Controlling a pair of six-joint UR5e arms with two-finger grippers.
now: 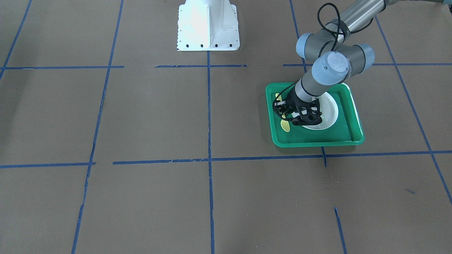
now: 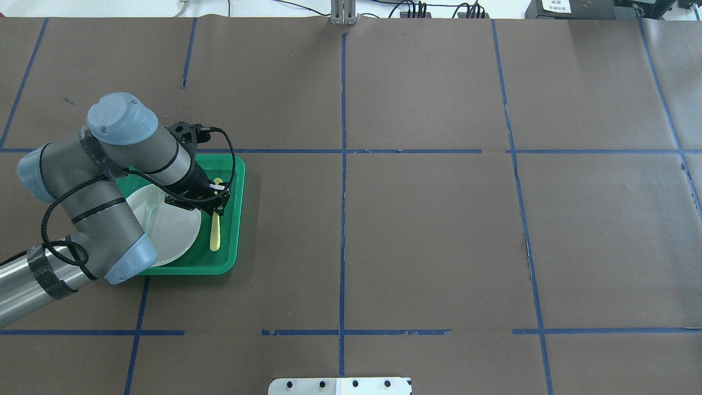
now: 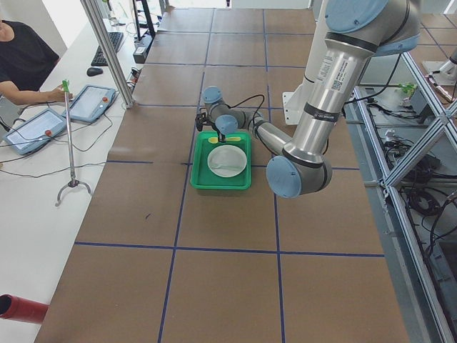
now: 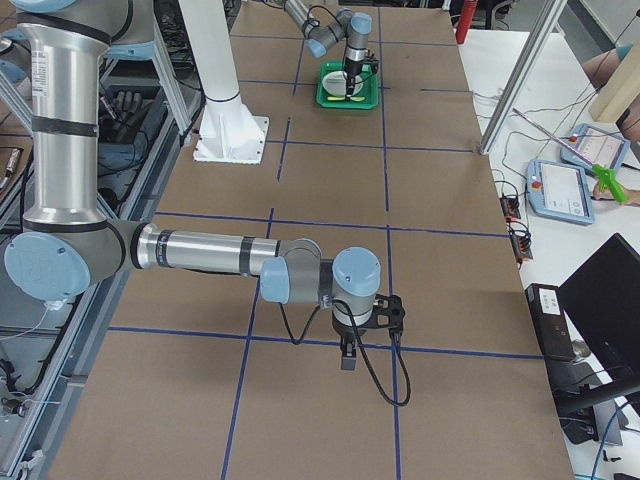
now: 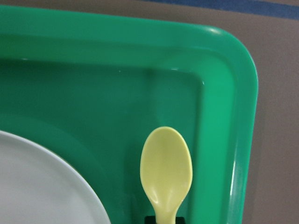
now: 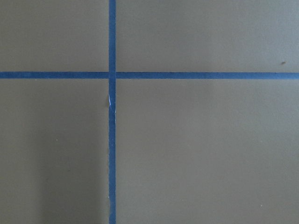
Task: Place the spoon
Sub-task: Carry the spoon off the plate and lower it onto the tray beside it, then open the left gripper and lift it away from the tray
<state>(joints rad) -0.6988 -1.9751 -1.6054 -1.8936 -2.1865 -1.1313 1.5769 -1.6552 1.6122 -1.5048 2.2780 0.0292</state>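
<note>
Left hand (image 2: 215, 204) poised low over the small yellow plastic spoon (image 2: 215, 236), grip impossible to tell. The spoon lies in the green plastic tray (image 2: 230, 241), between the round white plate (image 2: 181, 230) and the tray wall, toward the brown paper-covered worktop's (image 2: 439, 230) left end. A straight vertical move looks safest; open worktop stretches rightward.

The brown, blue-taped table (image 2: 428, 230) carries a green tray (image 2: 233, 230) and a white robot base (image 1: 208, 28).

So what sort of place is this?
Likely a robotics lab, not a kitchen: a paper-covered table gridded with blue tape, industrial robot arms, and operator pendants on a side bench.
</note>
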